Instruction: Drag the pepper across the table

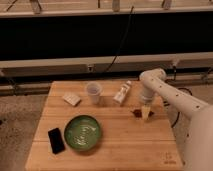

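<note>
pepper reached, the drag itself not yet done

pepper [136,112] lies at the middle right of the table [125,152], just below a small white carton [123,93] and well apart from the green bowl [83,133] at the lower left of centre. the gripper [145,115] points straight down at the wood, its tip over the middle of the pepper. whether it touches the pepper or stands a hair off, i cannot tell. the pincer stands wide, with nothing clamped in it.

as a judgement: the approach looks finished, and closing the pincer on the pepper comes next, before the pull across the table. the pepper sits toward the right edge, so most of the tabletop lies to its left. a sweep that way would have to stay low against the wood and pass between the paper cup [93,93] above and the bowl below, well above the black phone [56,140].
</note>
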Motion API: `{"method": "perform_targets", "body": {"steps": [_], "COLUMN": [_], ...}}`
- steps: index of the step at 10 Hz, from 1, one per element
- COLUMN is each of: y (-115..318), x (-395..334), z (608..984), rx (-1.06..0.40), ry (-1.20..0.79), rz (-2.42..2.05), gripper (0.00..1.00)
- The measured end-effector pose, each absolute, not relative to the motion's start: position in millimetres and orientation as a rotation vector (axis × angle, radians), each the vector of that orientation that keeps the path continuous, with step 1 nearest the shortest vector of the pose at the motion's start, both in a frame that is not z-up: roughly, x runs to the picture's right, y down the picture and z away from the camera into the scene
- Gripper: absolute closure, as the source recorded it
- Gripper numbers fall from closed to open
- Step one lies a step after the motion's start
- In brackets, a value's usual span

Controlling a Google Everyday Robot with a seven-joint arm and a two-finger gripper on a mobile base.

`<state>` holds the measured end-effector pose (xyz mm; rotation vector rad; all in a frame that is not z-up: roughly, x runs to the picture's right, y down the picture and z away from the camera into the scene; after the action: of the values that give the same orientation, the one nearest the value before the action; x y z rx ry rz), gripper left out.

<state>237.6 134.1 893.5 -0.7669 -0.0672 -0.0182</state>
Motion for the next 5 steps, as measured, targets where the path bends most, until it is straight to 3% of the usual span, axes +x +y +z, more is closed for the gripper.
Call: {"method": "perform_targets", "body": {"steps": [3, 5], "y": [131.3, 129.2], "x": [237.3, 237.1], "z": [896.6, 899.2], "rx": [-0.769, -0.771], "ry": [-0.071, -0.073], "rz": [-0.02, -0.021], "gripper": [0.36, 0.36]}}
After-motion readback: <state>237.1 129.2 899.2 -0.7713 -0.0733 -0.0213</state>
